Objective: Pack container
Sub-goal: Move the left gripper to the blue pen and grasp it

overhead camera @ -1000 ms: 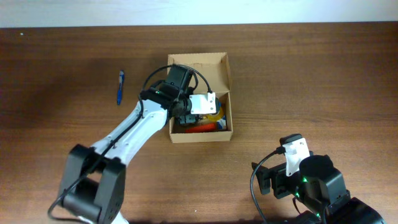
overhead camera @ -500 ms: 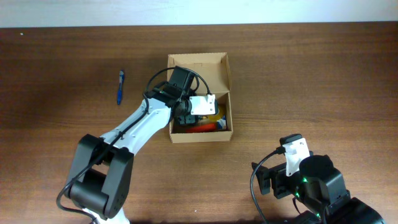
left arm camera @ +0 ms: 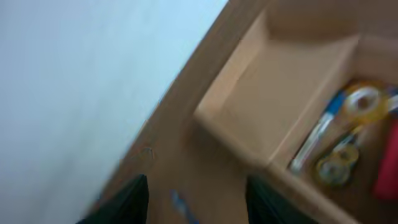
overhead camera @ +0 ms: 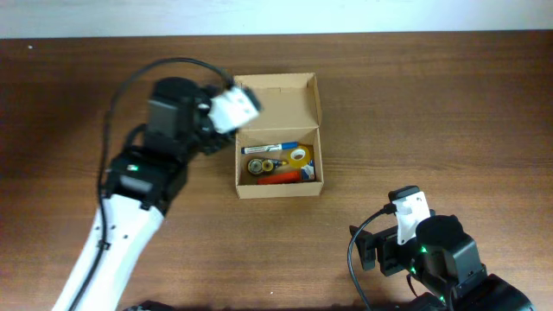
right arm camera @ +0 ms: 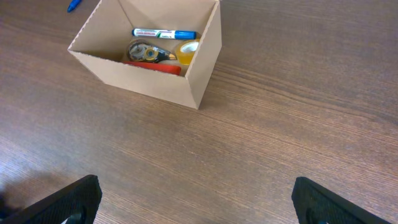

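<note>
Left gripper [left arm camera: 196,183]: fingers apart, nothing between them; hangs above the table [overhead camera: 432,104], off the left side of the container [overhead camera: 278,188]. Its wrist view is blurred.

Container: brown cardboard box, near the middle of the table, flap lid standing open on the far side.

Contents, inside the container:
- one blue-and-white marker [overhead camera: 275,148], lying along the far wall;
- one yellow tape roll [overhead camera: 299,155], at the right end, just beside the marker;
- one darker tape roll [overhead camera: 262,164], left of the yellow one;
- one red-orange item [overhead camera: 285,175], against the near wall; its kind cannot be told.

Blue pen [right arm camera: 73,5]: on the table outside the container, only partly seen.

Right gripper [right arm camera: 196,183]: fingers spread wide, empty; high above the near right of the table, well apart from the container.
</note>
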You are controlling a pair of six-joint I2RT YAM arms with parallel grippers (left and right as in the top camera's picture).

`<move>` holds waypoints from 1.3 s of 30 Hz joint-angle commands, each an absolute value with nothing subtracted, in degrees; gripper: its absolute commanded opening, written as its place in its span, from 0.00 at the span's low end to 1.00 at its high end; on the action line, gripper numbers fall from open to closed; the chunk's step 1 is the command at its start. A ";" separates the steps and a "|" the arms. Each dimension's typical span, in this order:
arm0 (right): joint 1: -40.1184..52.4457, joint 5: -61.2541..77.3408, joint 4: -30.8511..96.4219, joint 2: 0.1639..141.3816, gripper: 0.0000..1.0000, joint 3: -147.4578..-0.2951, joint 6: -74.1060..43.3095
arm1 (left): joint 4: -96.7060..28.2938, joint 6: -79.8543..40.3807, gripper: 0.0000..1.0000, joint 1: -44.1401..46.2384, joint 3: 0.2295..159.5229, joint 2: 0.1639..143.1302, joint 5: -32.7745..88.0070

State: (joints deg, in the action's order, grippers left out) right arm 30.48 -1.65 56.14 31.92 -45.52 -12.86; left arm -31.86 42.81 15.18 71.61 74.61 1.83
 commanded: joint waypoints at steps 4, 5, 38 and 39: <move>30.79 -2.15 56.14 31.59 0.99 -45.41 -12.62 | -35.59 36.60 0.49 1.67 71.48 81.76 -0.38; 30.79 -2.15 56.14 31.59 0.99 -45.41 -12.62 | -35.53 36.58 0.49 0.08 71.48 83.77 0.71; 30.79 -2.15 56.14 31.59 0.99 -45.41 -12.62 | -39.44 16.08 0.40 -5.89 95.94 126.04 1.50; 30.79 -2.15 56.14 31.59 0.99 -45.41 -12.62 | -39.33 16.08 0.40 -5.89 95.94 126.10 1.50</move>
